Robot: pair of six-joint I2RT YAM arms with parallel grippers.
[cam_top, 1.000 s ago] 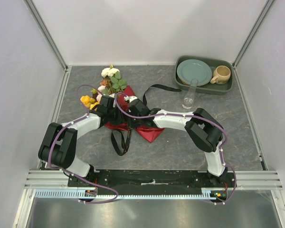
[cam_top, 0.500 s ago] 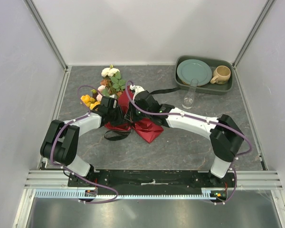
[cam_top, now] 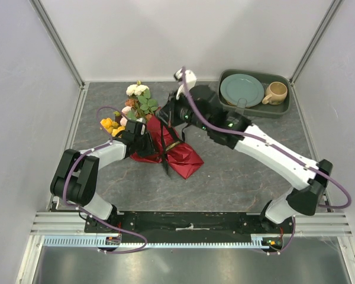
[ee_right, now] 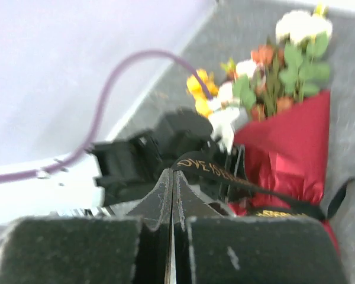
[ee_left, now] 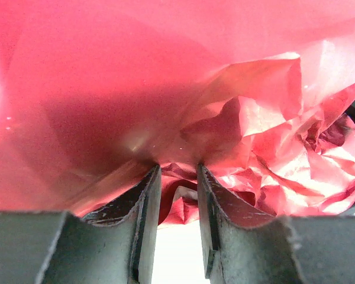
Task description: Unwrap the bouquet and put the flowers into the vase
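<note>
The bouquet (cam_top: 177, 155) lies on the table left of centre, in dark red wrap (ee_right: 290, 148). Its flowers (cam_top: 137, 102) point to the far wall: white, pink, yellow and rust blooms (ee_right: 266, 71). My left gripper (cam_top: 145, 142) sits at the wrap's left side, and red paper (ee_left: 242, 118) fills its view, pinched between its fingertips (ee_left: 177, 168). My right gripper (cam_top: 167, 116) is raised over the bouquet, shut on the black ribbon (ee_right: 210, 168) with gold lettering. The ribbon (cam_top: 165, 163) runs down across the wrap. Only the neck of the vase (cam_top: 241, 105) shows behind my right arm.
A green tray (cam_top: 282, 111) at the back right holds a teal plate (cam_top: 242, 89) and a beige mug (cam_top: 276, 92). White walls close the table in on three sides. Purple cables loop off both arms.
My right arm has swung up and toward the far wall with the ribbon, drawing its loose loops off the table and over the wrap. The left gripper has stayed at the wrap.
</note>
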